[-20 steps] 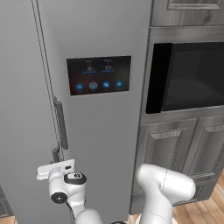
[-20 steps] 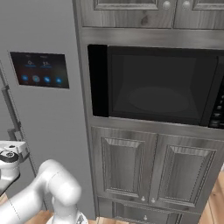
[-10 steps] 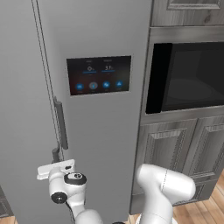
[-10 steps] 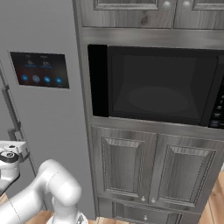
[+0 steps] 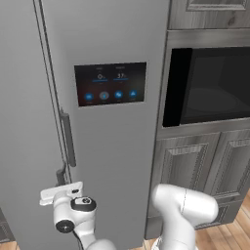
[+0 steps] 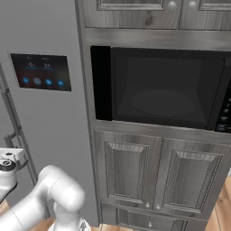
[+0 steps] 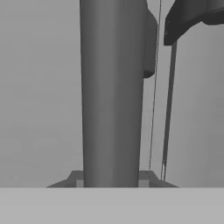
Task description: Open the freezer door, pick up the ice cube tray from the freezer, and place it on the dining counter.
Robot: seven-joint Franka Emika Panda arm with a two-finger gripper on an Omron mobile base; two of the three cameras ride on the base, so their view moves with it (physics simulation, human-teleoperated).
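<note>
Two tall grey doors here. The freezer door (image 5: 24, 122) is the plain one left of the touchscreen door (image 5: 117, 161) and sits slightly ajar. One touchscreen (image 5: 110, 83), two dark bar handles. The gripper (image 5: 58, 189) looks clamped low on the freezer door's handle (image 7: 111, 96). Risk: pulling straight instead of along the hinge arc could slide it off the bar.

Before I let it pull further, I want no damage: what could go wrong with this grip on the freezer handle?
1. The gripper holds the freezer door's bar handle near its lower end, so it may slide off when pulling.
2. The neighbouring door's handle sits just across the seam; the hand could knock it.
3. The freezer door may swing toward the arm's elbow.
</note>
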